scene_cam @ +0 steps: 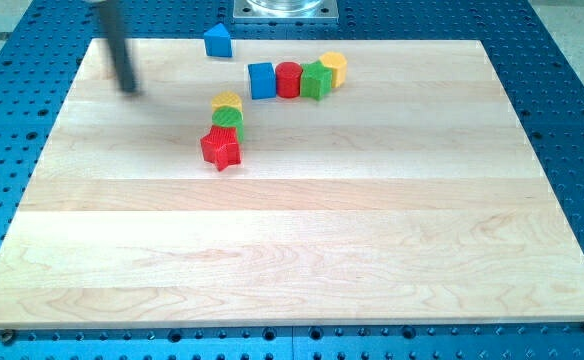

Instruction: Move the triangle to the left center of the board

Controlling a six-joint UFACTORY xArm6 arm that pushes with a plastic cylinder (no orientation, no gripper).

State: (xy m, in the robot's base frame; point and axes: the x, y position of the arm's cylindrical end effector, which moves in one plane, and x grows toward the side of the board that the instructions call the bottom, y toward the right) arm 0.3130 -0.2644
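Observation:
A blue triangle-like block [217, 41] sits near the board's top edge, left of centre. My tip [129, 90] is at the end of a blurred dark rod in the upper left of the board. It is left of and below the blue triangle block, well apart from it. It touches no block.
A row at top centre holds a blue cube [262, 80], a red cylinder [289, 79], a green block [316, 80] and a yellow block [334, 68]. A column holds a yellow block [227, 103], a green block [227, 122] and a red star [221, 149]. The wooden board [302, 240] lies on a blue perforated table.

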